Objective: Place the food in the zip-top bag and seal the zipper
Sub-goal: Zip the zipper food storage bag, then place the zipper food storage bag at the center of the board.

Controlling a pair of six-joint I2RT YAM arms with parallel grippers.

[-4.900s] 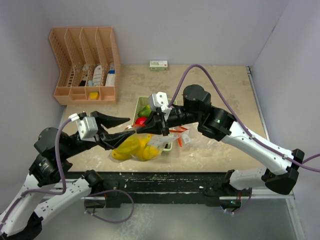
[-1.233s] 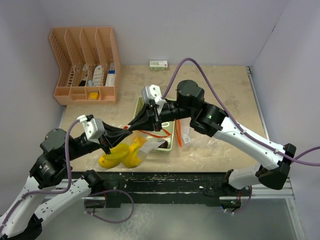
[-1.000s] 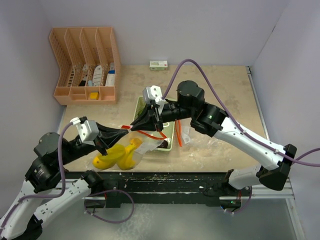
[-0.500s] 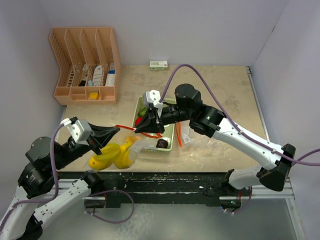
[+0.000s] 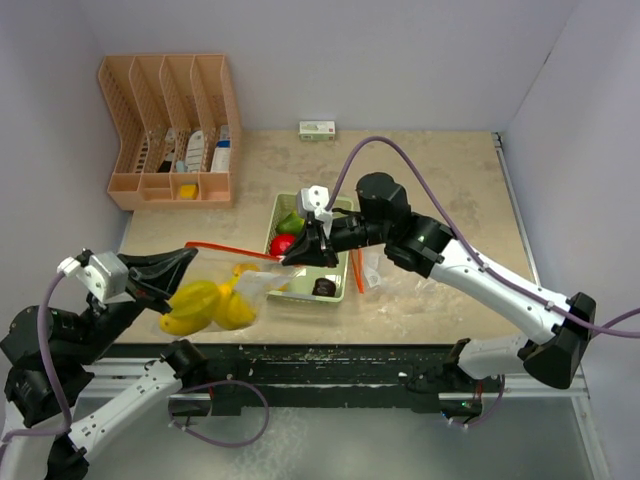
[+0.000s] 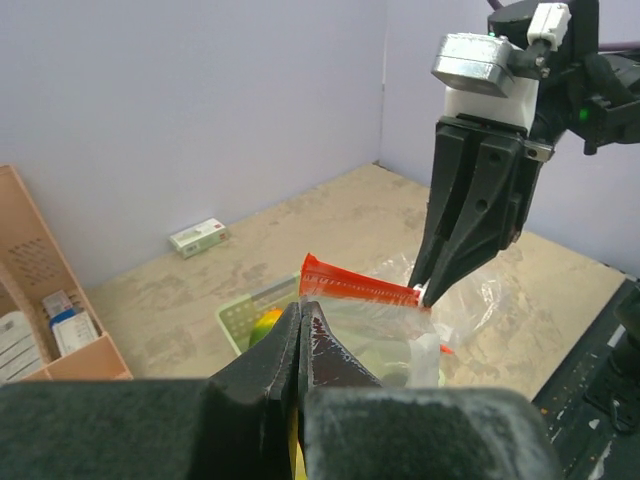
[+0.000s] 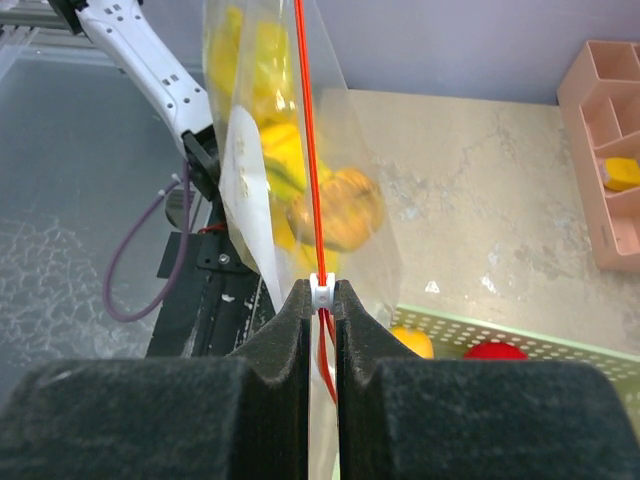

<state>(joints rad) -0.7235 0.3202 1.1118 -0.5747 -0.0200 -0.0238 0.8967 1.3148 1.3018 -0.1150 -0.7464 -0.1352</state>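
Observation:
The zip-top bag (image 5: 235,290) hangs stretched between my two grippers, with yellow fruit (image 5: 205,306) inside it. Its orange-red zipper (image 5: 235,251) runs taut from one gripper to the other. My left gripper (image 5: 185,259) is shut on the bag's left corner, just below the zipper's end (image 6: 360,286). My right gripper (image 5: 291,259) is shut on the white slider (image 7: 320,290) of the zipper (image 7: 305,130). Yellow and orange fruit (image 7: 335,212) show through the bag in the right wrist view. A green-red mango (image 5: 290,222), a red apple (image 5: 283,243) and a dark purple fruit (image 5: 323,287) lie in the pale green tray (image 5: 340,275).
A pink-orange desk organizer (image 5: 170,130) stands at the back left. A small white box (image 5: 317,130) lies by the back wall. Crinkled clear plastic with an orange strip (image 5: 362,270) lies right of the tray. The bag's fruit hangs near the table's front edge.
My left gripper has pulled the bag's corner leftward and the fruit has swung left with it. The zipper is now drawn out straight. My right gripper has shifted slightly right, still on the slider.

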